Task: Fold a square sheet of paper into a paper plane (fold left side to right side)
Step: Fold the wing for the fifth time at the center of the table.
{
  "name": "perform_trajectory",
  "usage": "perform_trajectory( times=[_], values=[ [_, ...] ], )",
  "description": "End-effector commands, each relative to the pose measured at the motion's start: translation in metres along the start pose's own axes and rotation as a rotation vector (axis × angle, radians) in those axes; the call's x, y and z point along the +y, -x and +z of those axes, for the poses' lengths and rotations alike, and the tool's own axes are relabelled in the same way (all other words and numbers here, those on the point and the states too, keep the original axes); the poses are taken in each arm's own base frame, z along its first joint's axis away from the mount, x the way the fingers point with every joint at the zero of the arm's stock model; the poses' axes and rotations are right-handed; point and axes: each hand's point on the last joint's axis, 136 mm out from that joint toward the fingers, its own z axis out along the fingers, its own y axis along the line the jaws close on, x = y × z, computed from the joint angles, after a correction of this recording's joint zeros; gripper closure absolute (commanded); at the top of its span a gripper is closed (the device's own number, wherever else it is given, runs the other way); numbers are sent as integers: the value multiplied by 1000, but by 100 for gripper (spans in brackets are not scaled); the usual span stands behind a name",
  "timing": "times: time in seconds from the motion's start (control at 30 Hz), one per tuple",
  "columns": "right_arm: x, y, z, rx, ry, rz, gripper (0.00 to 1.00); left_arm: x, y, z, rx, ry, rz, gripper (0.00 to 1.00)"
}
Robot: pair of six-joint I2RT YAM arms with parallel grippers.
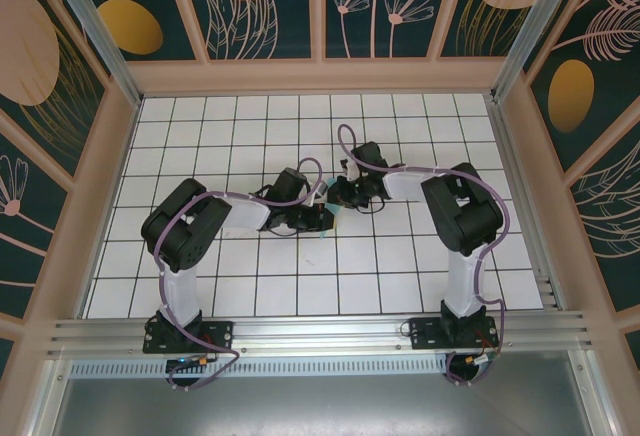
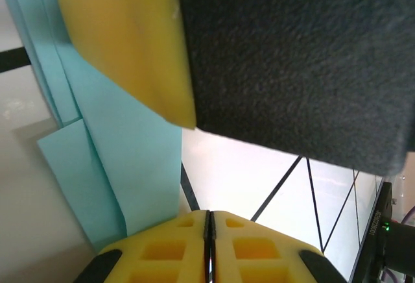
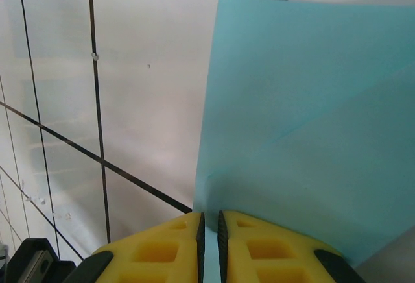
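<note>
Where the sheet lay, midway between the table's left and right edges, the right gripper was part open at its edge, paper spreading ahead of the jaws; the left gripper had its jaws pressed together just beside the folded layers.

Right wrist view: sheet of paper is cut off by the right and bottom edges. Its near corner runs into the slit of the right gripper; how deep cannot be told.

Left wrist view: the sheet runs off the top edge. It is partly covered by a blurred yellow pad and a blurred black body, and its lower tip is hidden behind the left gripper.

Top view: the sheet lies under both wrists, and the fingertips are too small to resolve.
</note>
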Motion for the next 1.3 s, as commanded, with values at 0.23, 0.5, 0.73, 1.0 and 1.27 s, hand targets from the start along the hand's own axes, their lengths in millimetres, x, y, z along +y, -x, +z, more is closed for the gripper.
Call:
perform_trajectory(
  times=[0.23,0.5,0.73,1.0,1.27],
  values=[
    [-39,46,-9,-95,-79,-32,81,55,-48,11,125,173,-119,88],
    [-58,68,-12,-111,-93,-17,81,55,-49,11,128,171,-121,88],
    [-62,62,-5,-85,-86,1,81,50,-53,6,133,157,-115,88],
    [-62,58,-3,-79,-86,7,81,40,-80,-7,190,123,-107,88],
    [-61,60,-4,-83,-87,7,81,30,-100,-14,239,106,-86,88]
  ],
)
